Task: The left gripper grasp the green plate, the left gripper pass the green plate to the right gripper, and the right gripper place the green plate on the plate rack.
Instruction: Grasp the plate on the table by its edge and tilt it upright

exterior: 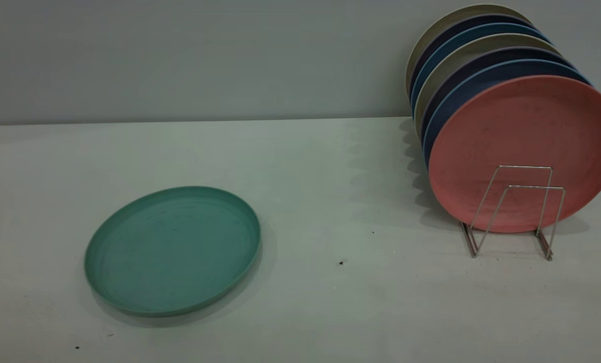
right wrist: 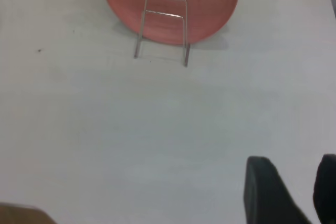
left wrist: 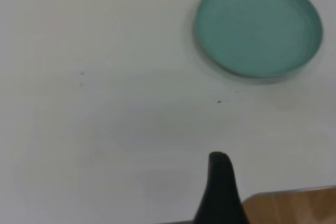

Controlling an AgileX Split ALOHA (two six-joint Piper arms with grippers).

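I see the green plate point(exterior: 172, 249) lying flat on the white table point(exterior: 331, 302) toward the left side in the exterior view, open face up, low rim all round; being round, it has no long axis I can name. It sits well apart from the plate rack point(exterior: 515, 212), which stands at the right side of the table. The rack holds a row of plates on edge, leaning back toward the wall, with the salmon-pink plate point(exterior: 525, 151) foremost and blue plates point(exterior: 482, 80) and pale ones behind it; two wire loops stand bare in front of the pink plate. Neither arm shows in the exterior view. From the left wrist view, the left gripper point(left wrist: 220, 192) shows only one dark fingertip, over bare table and well short of the plate, holding nothing; I cannot tell how far it is open. From the right wrist view, the right gripper point(right wrist: 294, 190) shows two dark fingers with a clear gap between them, parted and empty, over bare table facing the rack.
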